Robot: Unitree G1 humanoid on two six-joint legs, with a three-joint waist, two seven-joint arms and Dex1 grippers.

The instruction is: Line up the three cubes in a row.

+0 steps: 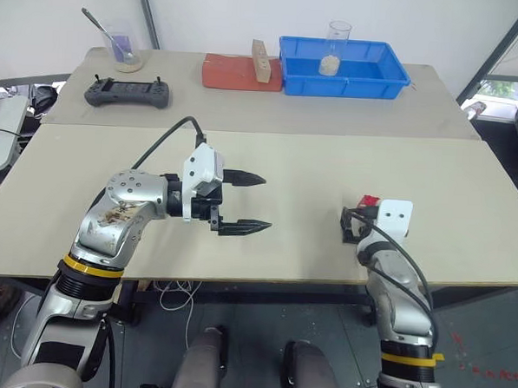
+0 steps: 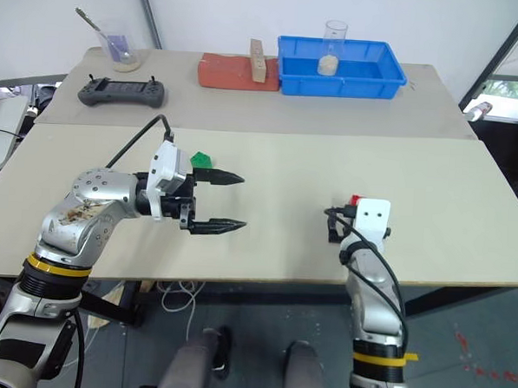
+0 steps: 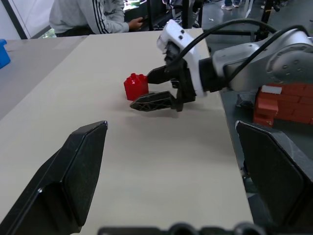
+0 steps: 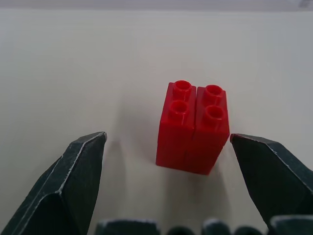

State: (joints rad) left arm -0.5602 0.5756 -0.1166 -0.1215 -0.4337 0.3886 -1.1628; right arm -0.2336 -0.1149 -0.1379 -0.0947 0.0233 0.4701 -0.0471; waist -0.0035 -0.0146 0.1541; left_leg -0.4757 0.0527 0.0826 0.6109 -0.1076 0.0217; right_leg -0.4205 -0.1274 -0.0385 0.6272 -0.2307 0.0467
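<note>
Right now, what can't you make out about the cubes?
- Green cube: right eye view, a corner shows; the left end effector covers the rest.
- Red cube: eye views, mostly behind the right end effector; clear in its wrist view.
- Orange-yellow cube: can't place it.
- Red cube to fingers: touching or apart, unclear.

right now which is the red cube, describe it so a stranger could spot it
Start at the near tan table, robot's right side. The red cube stands there just ahead of the open right tool. It is bright red plastic with four studs on top, unlike the green cube beside the left tool.
</note>
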